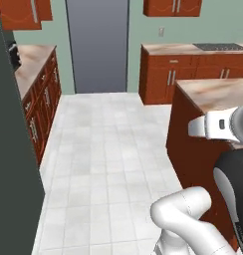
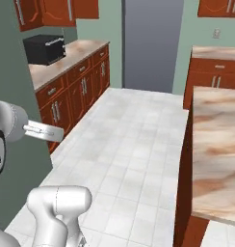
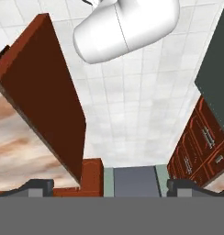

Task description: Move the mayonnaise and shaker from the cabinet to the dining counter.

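**Arm folded mid-aisle, nothing carried**

The white arm's jaws [image 3: 104, 186] stand released, their dark tips wide apart with only floor and a far grey doorway [image 3: 132, 181] between them. The blue-lidded mayonnaise jar and small grey shaker are nowhere to be seen; the red-brown arched-door wall cabinet [image 2: 42, 12] hangs at far left above a black toaster oven [image 2: 45, 48]. The beige brown-veined marble island bench [image 2: 218, 144] lies just right of the base.

Risk, as I judge it: the folded elbow sits close to the island's dark side panel [image 1: 193, 144], so a turn could strike it.

No legible writing or brand anywhere.
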Tool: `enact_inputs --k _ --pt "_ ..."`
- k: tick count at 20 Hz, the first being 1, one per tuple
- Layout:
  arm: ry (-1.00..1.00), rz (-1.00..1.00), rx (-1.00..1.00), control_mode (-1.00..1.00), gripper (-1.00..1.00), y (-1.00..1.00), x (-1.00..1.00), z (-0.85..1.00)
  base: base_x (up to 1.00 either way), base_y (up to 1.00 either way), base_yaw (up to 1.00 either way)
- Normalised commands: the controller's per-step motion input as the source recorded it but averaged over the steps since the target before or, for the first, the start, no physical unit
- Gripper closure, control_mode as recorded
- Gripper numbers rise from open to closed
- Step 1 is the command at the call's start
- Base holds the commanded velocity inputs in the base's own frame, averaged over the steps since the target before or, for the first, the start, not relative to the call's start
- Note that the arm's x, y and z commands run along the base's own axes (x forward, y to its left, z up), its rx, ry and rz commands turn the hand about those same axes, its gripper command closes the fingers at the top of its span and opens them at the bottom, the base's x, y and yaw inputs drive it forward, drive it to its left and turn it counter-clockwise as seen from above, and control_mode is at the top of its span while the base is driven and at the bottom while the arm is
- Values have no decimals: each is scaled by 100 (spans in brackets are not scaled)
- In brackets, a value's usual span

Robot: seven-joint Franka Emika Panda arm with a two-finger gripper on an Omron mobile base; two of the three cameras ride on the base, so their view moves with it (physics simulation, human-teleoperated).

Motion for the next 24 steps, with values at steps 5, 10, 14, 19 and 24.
enact_inputs --k 5,10,14,19,24 --pt "0 0 0 100 -100 0 0 0 100 86 -11" --pt "0 0 0 100 -100 0 0 0 100 45 -8" --pt "0 0 0 100 -100 0 0 0 100 5 -3" --pt "0 0 0 100 -100 0 0 0 100 -17 0" --pt "0 0 0 100 -100 0 0 0 100 -21 0"
